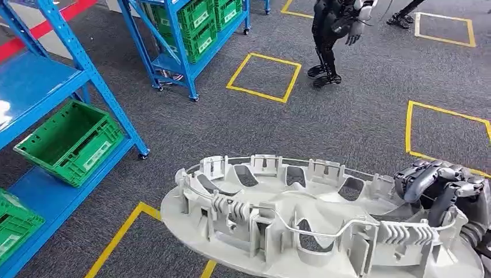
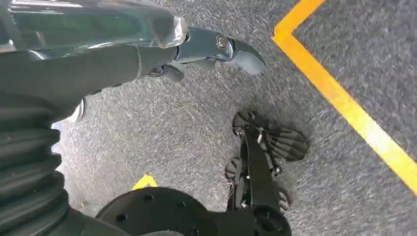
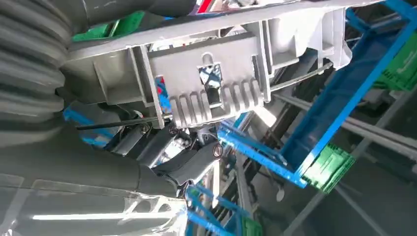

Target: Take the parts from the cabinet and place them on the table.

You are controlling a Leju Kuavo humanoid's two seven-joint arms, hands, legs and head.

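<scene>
While the part (image 1: 301, 214) hangs over the carpet (image 1: 347, 116), carried by no surface, its long axis runs from the robot's left to its right across the lower head view, the ribbed, clip-studded face turned up. The right hand (image 1: 443, 188) holds it at the right end: dark fingers curl over the rim there, and the right wrist view shows the same moulding (image 3: 211, 83) pressed close against that hand, fingers wrapped beneath a ribbed clip. So the whole length of the part stretches away leftward from the hand that grips it.

The left hand (image 2: 206, 49) shows in its own wrist view above bare carpet, a yellow line (image 2: 344, 103) well apart from it. Its fingers seem to hold nothing, yet whether they are spread or curled I cannot tell. It does not touch the part's left end.

The cabinet (image 1: 69, 75), blue racking with a green crate (image 1: 72, 142), stands to the left, clear of the part. No table appears. By my judgement the part is out of the cabinet and the carry remains; with the grip at one end, the far end looks likely to sag or swing in a turn.
</scene>
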